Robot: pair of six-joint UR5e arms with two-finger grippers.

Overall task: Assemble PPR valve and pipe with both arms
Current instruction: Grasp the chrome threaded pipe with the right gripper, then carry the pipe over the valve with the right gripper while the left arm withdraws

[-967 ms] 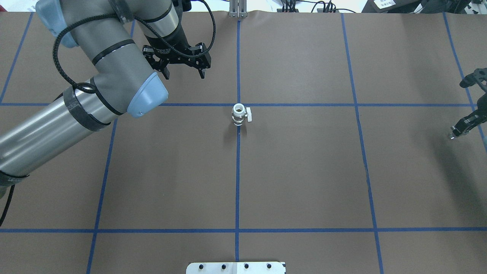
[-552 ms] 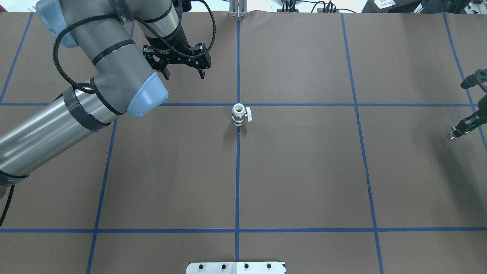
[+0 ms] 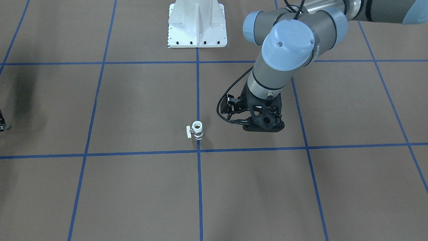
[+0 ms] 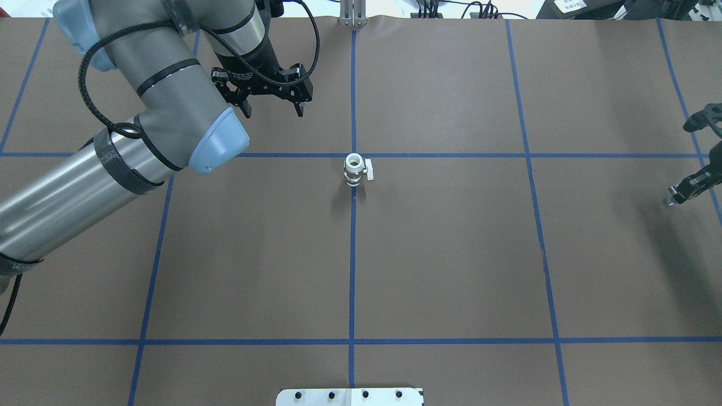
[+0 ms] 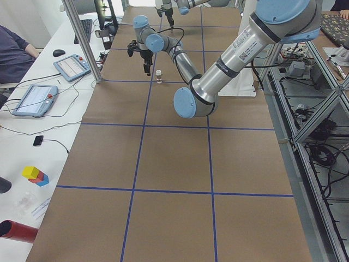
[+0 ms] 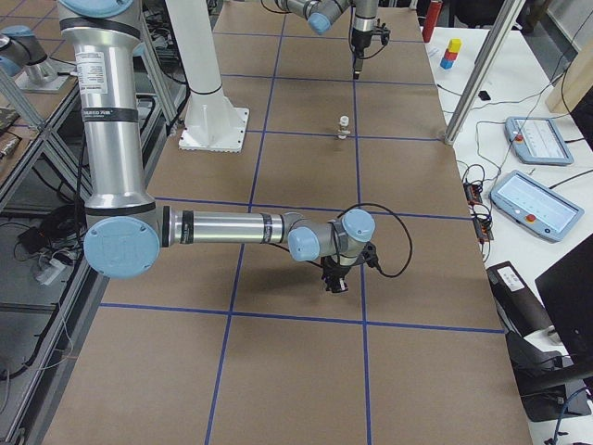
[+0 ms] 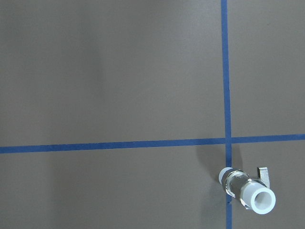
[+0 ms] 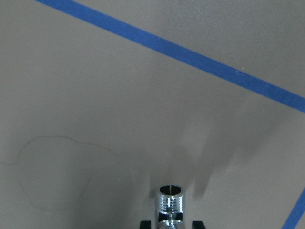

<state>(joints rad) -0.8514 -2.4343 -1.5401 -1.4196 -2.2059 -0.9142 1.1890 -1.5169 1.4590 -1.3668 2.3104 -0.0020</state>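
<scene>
The left gripper (image 4: 273,107) hangs above the brown table (image 4: 451,265). Its two black fingers (image 4: 246,109) are wide apart and point down. Nothing is between them.

The PPR valve (image 4: 355,170) is not under these fingers. It is near them, off to their right and a bit closer to the robot. It stands up straight on the table, on a blue tape line (image 4: 352,270), just beside the spot where two lines cross. Its round white collar is on top and is open. Its small white handle sticks out on the side away from the left fingers. Nothing touches the valve.

The right gripper (image 6: 334,280) is far away, out by the table's right edge. Its fingers are closing on the bottom end of the pipe (image 8: 171,201). The shiny silver pipe sticks out past the fingertips, and its round open end points away from them. The pipe is still on the table and makes a shadow there. The valve is well apart from these fingers.
</scene>
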